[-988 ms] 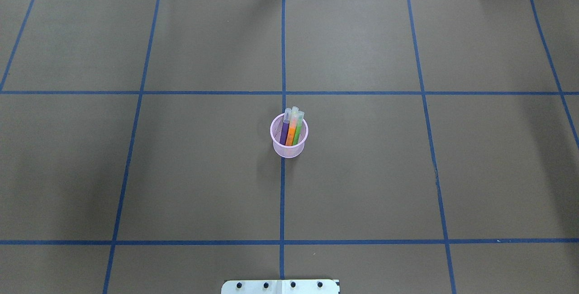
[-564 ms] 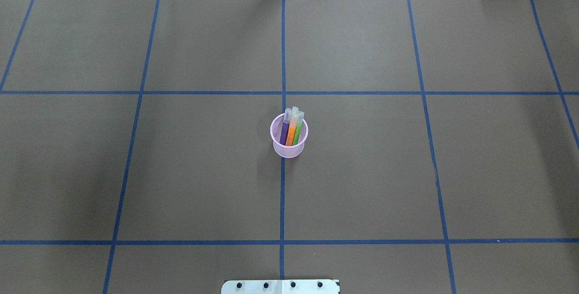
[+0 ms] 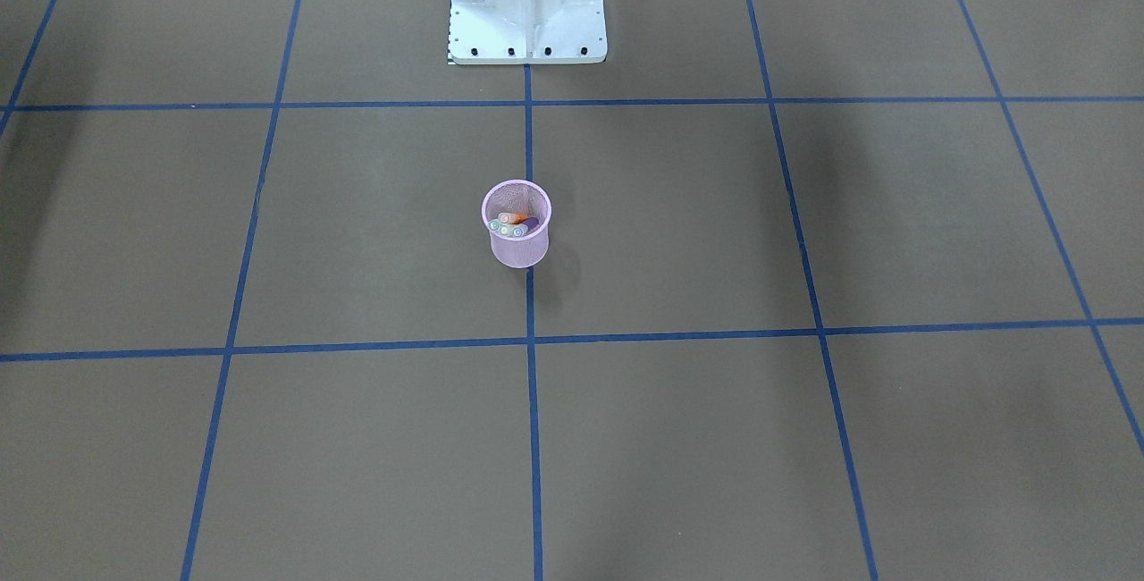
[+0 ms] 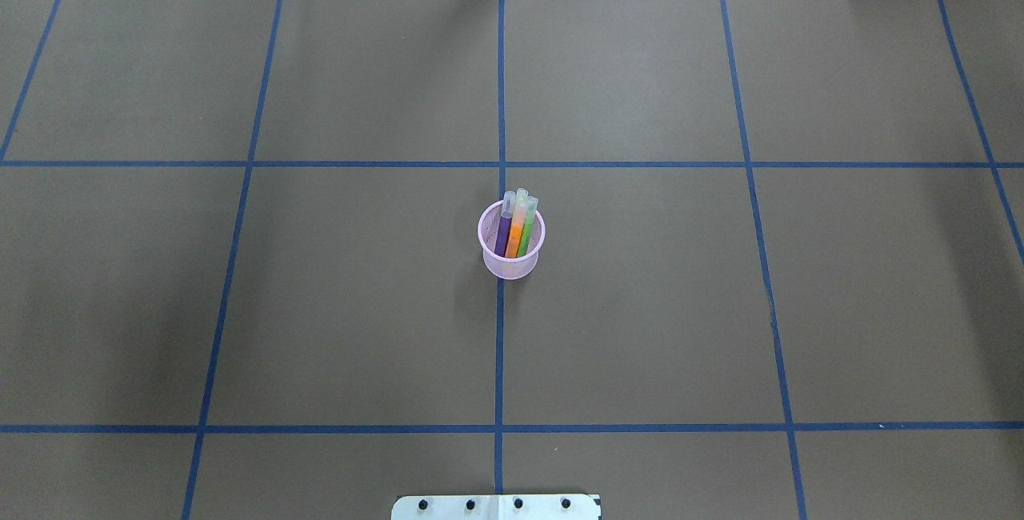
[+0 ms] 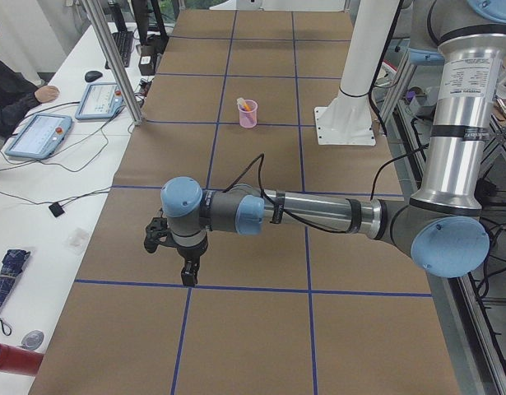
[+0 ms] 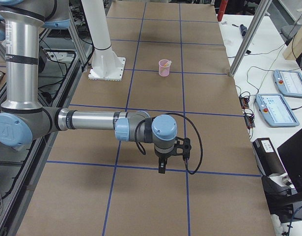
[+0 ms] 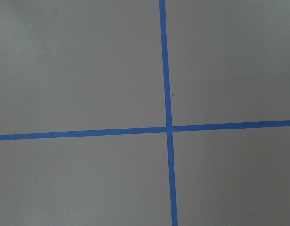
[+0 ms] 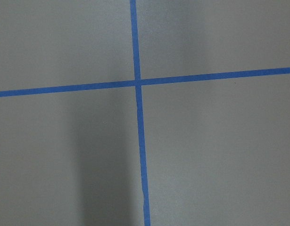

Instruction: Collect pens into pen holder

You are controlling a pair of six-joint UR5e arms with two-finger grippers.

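Pink mesh pen holder point(image 4: 510, 268) holds colourful pens point(image 4: 516, 232).

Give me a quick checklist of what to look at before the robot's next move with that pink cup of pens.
1. The pen holder stands upright on the table: ok.
2. The purple pen, orange pen and green pen stand inside it: ok.
3. A fourth pen is inside too: cannot tell, the pale caps crowd together.
4. The left hand is well away from the pen holder: ok.
5. The right hand is well away from it: ok.
6. Both hands are open: cannot tell.
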